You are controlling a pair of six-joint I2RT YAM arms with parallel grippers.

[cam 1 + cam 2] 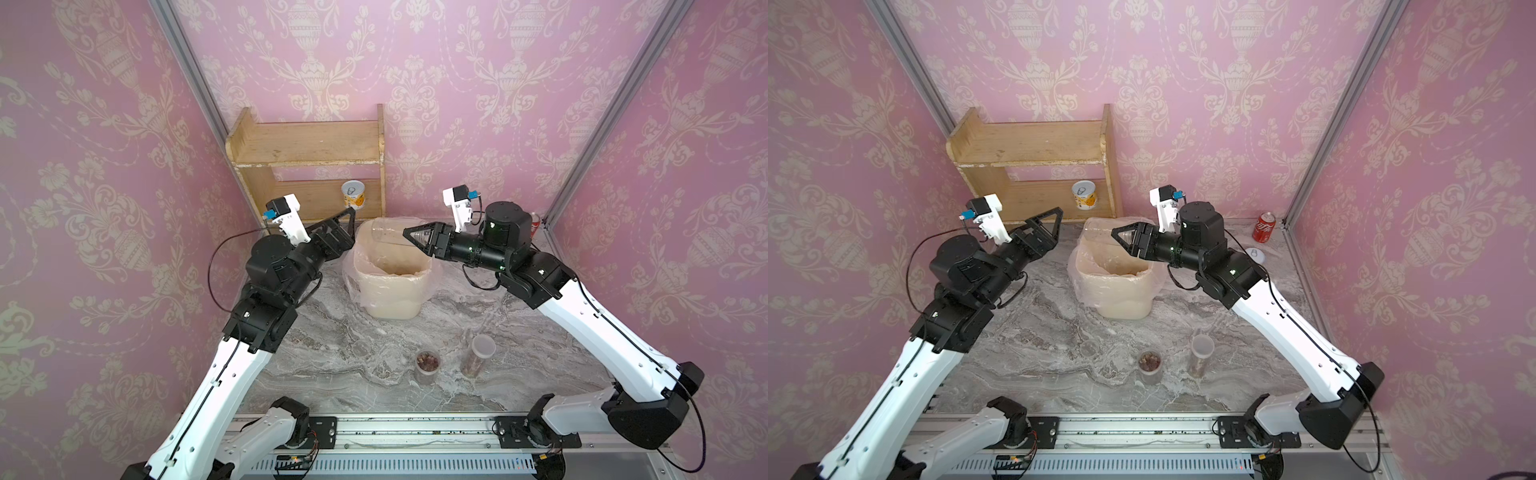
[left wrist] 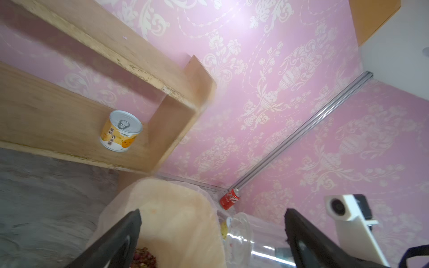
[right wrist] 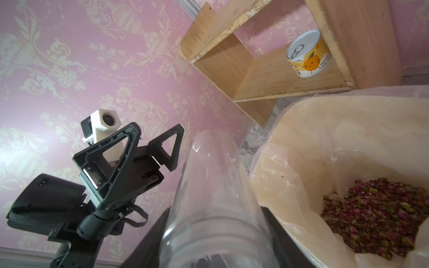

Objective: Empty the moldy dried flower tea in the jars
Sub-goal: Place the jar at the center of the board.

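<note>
My right gripper (image 1: 411, 237) is shut on a clear jar (image 1: 386, 237), held on its side with its mouth over the bag-lined bin (image 1: 395, 299). The held jar (image 3: 213, 185) looks nearly empty. A heap of moldy dried flower tea (image 3: 376, 215) lies at the bottom of the bin. My left gripper (image 1: 347, 226) hangs open with nothing in it, just left of the bin and apart from the jar. Two more jars stand near the front: a short one (image 1: 428, 365) filled with buds and a taller, lidded one (image 1: 478, 355).
A wooden shelf (image 1: 307, 145) stands against the back wall with a yellow-white tin (image 1: 353, 194) on its lower board. A red cola can (image 1: 1263, 226) sits in the back right corner, with another yellow-white tin (image 1: 1255, 254) nearby. A faint clear lid (image 1: 1090, 347) lies on the marble top.
</note>
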